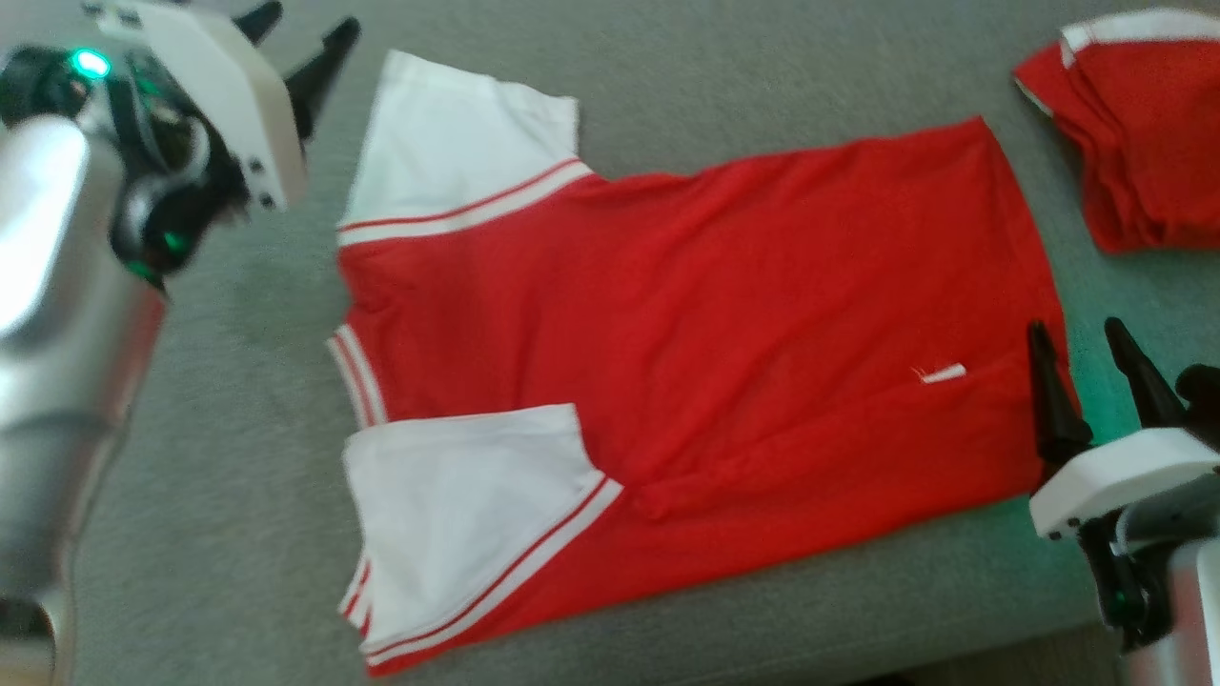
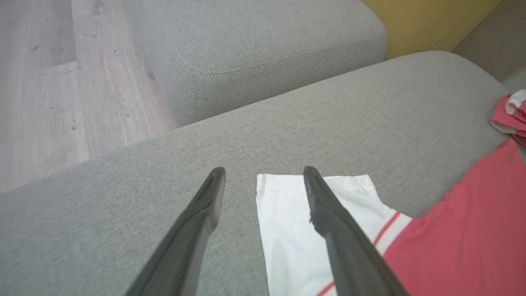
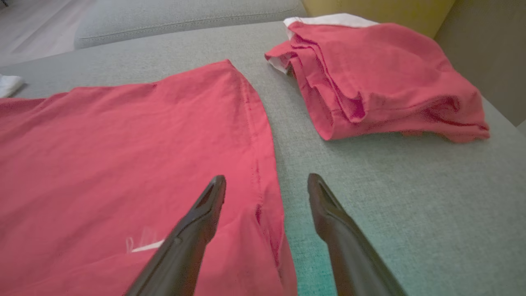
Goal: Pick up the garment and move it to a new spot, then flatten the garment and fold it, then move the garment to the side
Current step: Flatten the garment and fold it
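Shirt (image 1: 705,324) lies spread flat on the grey woven cushion (image 1: 238,381). It's thin red jersey with white striped sleeves. Left claw (image 1: 310,21) is by the far sleeve and right claw (image 1: 1075,329) at the hem. Both are wide open and empty, probably placed at opposite ends for smoothing. A rumpled red pile (image 1: 1144,133) sits apart.

Two red garments: the spread garment (image 1: 705,324), centre, and the folded garment (image 1: 1144,143), upper right. Two white sleeves: upper sleeve (image 1: 457,143), lower sleeve (image 1: 457,505). Two grippers: left gripper (image 1: 307,27), upper left; right gripper (image 1: 1077,332), lower right; two dark fingers (image 1: 1053,400) each.
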Controlling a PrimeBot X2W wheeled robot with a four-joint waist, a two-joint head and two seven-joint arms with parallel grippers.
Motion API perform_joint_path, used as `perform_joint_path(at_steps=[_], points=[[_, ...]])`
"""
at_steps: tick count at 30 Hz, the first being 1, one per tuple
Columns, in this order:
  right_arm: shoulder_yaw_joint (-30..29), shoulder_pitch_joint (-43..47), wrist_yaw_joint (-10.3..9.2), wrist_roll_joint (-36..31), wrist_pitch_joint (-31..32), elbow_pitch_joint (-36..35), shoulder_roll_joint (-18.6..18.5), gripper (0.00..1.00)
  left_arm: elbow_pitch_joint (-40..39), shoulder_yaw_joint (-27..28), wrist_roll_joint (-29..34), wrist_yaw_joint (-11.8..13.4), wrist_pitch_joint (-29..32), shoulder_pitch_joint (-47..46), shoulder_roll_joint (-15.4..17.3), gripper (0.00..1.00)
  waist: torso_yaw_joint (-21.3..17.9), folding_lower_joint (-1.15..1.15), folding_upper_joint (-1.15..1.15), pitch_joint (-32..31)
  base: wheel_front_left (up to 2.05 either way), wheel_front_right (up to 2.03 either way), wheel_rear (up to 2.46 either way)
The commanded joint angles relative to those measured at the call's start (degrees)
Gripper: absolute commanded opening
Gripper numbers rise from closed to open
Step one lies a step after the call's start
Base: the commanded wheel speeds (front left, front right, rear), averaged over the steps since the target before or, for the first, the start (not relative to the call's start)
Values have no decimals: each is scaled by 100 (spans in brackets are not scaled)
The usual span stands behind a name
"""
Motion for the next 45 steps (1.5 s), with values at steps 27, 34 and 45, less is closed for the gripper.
perform_joint_path(at_steps=[27,34,45], points=[[111,-528,-5,105,-516,413,19,100,1475,-808,-379,-75,810,-1339,639,60,-863,-2,0,890,0,0,0],[125,-587,-5,85,-500,387,21,100,1400,-887,-602,-75,747,-1344,606,0,-827,-2,0,918,0,0,0],[310,-1727,-5,241,-44,748,-290,100,564,-1348,-950,-75,289,-1271,729,0,-565,-2,0,562,0,0,0]])
